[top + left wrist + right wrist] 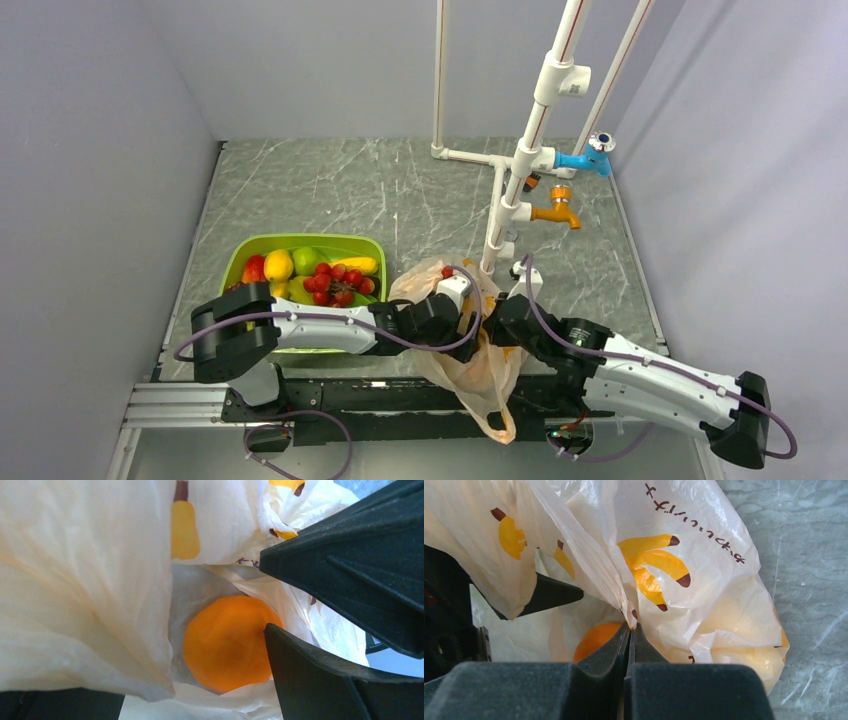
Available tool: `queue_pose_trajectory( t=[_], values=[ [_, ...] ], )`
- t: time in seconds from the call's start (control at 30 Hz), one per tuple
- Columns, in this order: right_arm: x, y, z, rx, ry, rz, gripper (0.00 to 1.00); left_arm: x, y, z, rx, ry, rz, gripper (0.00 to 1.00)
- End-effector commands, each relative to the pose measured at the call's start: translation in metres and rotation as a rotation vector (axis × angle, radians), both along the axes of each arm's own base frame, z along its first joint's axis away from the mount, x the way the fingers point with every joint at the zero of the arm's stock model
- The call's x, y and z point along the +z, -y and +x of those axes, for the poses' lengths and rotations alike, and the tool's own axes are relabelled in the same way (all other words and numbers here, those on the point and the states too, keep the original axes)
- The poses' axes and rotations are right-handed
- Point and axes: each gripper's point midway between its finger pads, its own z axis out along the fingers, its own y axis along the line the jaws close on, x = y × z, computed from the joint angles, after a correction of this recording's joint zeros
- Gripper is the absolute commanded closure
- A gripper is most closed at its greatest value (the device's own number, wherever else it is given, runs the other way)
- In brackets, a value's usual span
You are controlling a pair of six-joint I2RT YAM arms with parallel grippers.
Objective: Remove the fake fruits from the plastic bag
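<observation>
The plastic bag (pixel 470 375) lies crumpled on the marble table between my two arms. A round orange (pixel 227 650) sits deep inside it, and part of the orange (pixel 596 640) also shows in the right wrist view. My left gripper (pixel 195 667) is open inside the bag's mouth, with the orange between its spread fingers. One finger (pixel 310 680) stands right beside the fruit. My right gripper (pixel 630 627) is shut on a fold of the bag (pixel 704 580) and holds the mouth up. A bunch of red balls (pixel 335 283) lies in the green tub.
The green tub (pixel 235 262) at the left holds yellow, green and red fruits. A white pipe stand (pixel 525 160) with a blue tap (pixel 585 158) and an orange tap (pixel 558 212) rises just behind the bag. Grey walls close in the table.
</observation>
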Motion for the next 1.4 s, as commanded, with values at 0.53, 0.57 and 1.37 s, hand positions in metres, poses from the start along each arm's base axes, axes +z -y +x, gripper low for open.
queue_pose_trajectory(
  t=[0.53,0.57,1.37],
  values=[
    [0.023,0.004,0.022,-0.104,0.115,0.060,1.00,-0.050,-0.037,0.027,0.134,-0.044,0.171,0.07],
    [0.027,0.002,0.025,-0.102,0.131,0.060,1.00,-0.050,-0.039,0.034,0.138,-0.038,0.167,0.07],
    [0.023,-0.034,0.061,-0.005,0.285,-0.031,1.00,0.084,-0.042,0.114,0.088,0.155,-0.040,0.83]
  ],
)
